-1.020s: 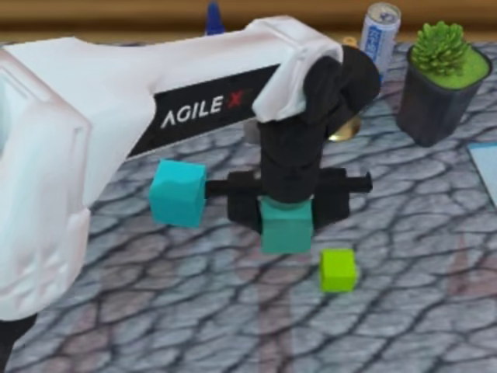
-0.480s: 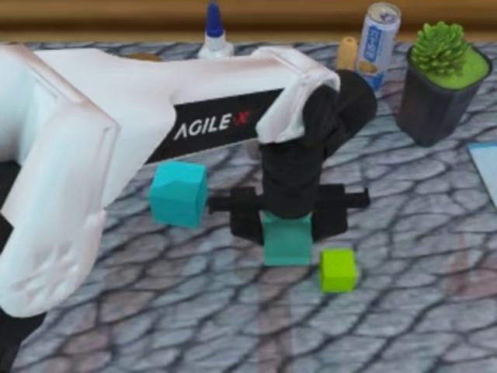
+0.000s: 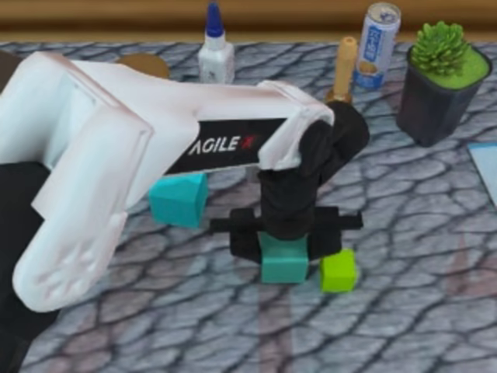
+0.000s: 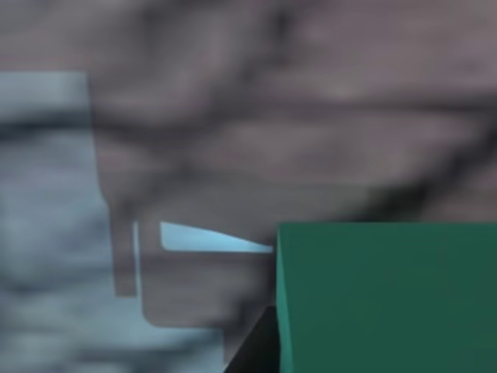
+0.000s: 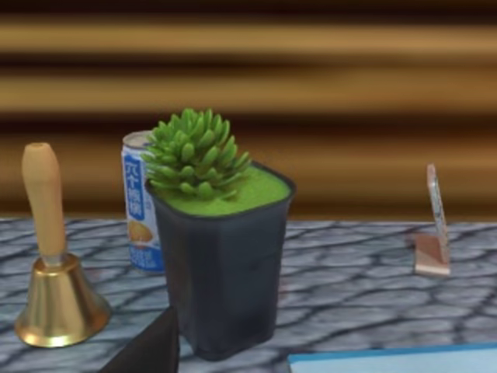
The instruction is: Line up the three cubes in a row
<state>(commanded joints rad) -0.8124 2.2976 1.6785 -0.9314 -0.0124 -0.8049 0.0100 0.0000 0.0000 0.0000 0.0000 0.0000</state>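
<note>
My left gripper (image 3: 283, 239) is shut on the mid-sized teal-green cube (image 3: 284, 262), low over the table's middle. In the left wrist view the same cube (image 4: 388, 299) fills the corner. The small lime-green cube (image 3: 338, 270) sits just to its right, almost touching. To the left and a little farther back, the largest cyan-blue cube (image 3: 180, 199) is partly under my left arm. Only a dark edge of my right gripper (image 5: 151, 350) shows, parked off the top view and facing the plant pot.
Along the back stand a glue bottle (image 3: 215, 53), a brass bell with a wooden handle (image 3: 345, 66), a drink can (image 3: 378, 43) and a potted succulent (image 3: 439, 78). A blue sheet (image 3: 486, 167) lies at the right edge.
My left gripper has carried the teal-green cube toward the front of the table and lower, ending right beside the lime-green cube. The arm's retreat uncovered the bottle and the bell.
</note>
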